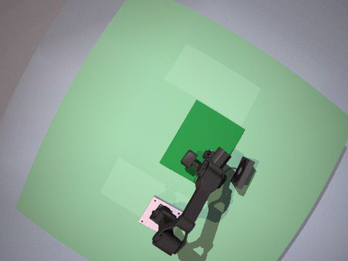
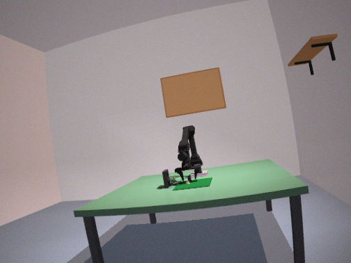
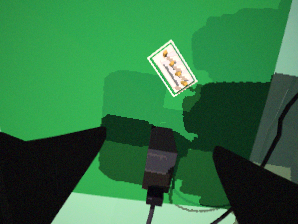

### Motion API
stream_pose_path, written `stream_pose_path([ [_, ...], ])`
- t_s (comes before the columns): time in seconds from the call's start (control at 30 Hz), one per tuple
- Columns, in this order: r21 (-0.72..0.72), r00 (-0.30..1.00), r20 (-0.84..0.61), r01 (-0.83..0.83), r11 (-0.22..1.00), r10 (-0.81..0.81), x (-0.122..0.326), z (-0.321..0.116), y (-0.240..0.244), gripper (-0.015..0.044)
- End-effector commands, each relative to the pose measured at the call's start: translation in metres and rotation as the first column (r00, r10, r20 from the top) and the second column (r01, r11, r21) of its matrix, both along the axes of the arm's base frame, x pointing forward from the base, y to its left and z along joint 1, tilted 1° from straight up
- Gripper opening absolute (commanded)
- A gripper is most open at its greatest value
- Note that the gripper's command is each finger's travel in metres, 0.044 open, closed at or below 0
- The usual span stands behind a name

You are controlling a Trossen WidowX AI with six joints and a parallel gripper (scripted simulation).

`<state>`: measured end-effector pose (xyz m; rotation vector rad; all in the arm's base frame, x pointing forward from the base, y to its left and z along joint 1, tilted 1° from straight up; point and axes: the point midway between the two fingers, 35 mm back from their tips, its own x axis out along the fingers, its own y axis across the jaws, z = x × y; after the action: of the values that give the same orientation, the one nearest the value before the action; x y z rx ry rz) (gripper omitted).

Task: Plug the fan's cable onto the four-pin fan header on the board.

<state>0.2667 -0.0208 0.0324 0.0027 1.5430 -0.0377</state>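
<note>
My gripper (image 3: 159,141) is open, its two dark fingers wide apart on either side of the dark plug (image 3: 161,160) in the wrist view, touching neither side of it. The plug stands between the fingers over the near edge of the green board (image 3: 50,60) (image 1: 197,128) (image 2: 202,184), with its cable leaving toward the bottom. The white-framed four-pin header (image 3: 172,68) sits on the board beyond the plug, turned at an angle, with its orange pins showing. The fan (image 1: 244,172) (image 2: 166,178) stands beside the board. In the top view the arm hides the plug and header.
The fan's black cable (image 3: 281,125) curves down the right side of the wrist view. The arm's pink base plate (image 1: 149,218) lies on the table (image 1: 121,114) (image 2: 244,181). The arm reaches from it across the board's near edge.
</note>
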Motion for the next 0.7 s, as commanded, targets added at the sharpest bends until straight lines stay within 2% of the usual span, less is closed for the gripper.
stream_pose_path([
  [0.0,0.000,1.000,0.001,0.000,1.000,0.000,0.000,0.000,0.000,0.0387],
  [0.5,0.000,1.000,0.001,0.000,1.000,0.000,0.000,0.000,0.000,0.0000],
  [0.6,0.000,1.000,0.001,0.000,1.000,0.000,0.000,0.003,0.000,0.0000],
  [0.67,-0.002,1.000,-0.001,-0.002,1.000,0.002,0.001,0.025,0.001,0.0000],
])
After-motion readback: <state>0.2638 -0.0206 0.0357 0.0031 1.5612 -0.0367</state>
